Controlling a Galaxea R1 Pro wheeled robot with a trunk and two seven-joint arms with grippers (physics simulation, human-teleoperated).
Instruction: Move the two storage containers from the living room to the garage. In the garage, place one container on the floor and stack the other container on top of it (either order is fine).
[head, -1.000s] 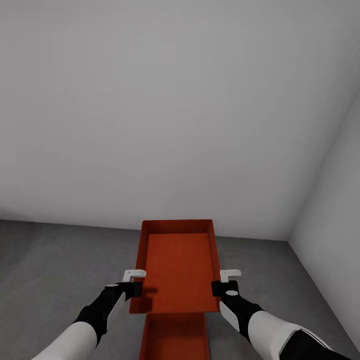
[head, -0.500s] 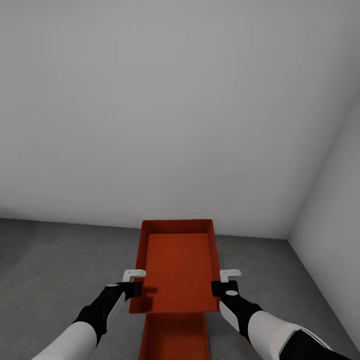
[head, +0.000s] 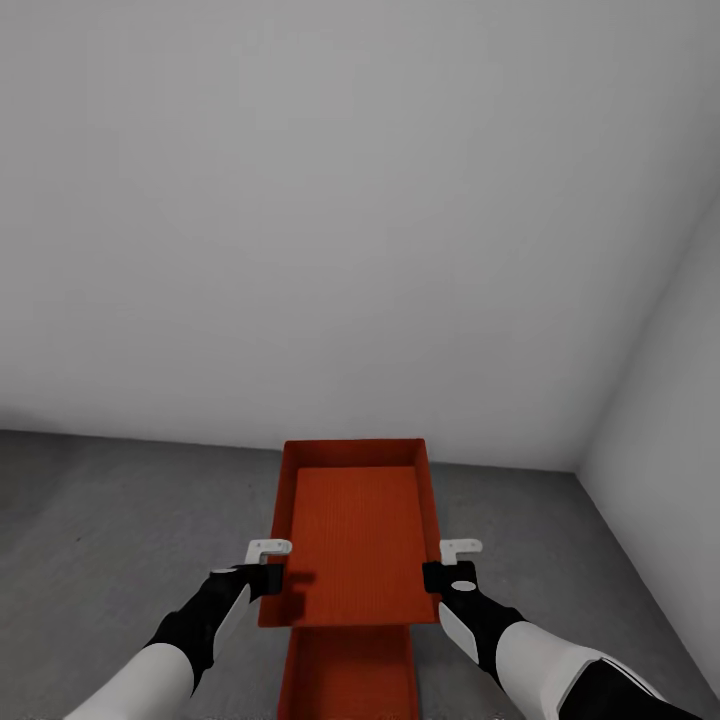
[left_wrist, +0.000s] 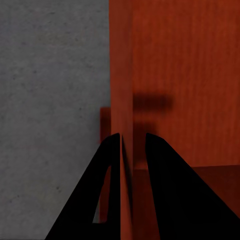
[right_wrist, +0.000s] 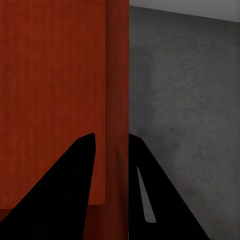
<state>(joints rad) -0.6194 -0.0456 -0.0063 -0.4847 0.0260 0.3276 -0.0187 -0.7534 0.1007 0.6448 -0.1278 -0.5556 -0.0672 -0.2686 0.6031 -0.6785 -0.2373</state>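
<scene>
The top storage container (head: 355, 535) is held up in the air by both grippers, with the second storage container (head: 350, 675) moving along with it right under its near end, close to the white wall (head: 350, 200). The left gripper (head: 270, 570) pinches the left side wall and the right gripper (head: 448, 570) pinches the right side wall, one finger inside and one outside. If one side slips or lets go first, the bin could tip, land crooked, and slide off the bottom bin.
</scene>
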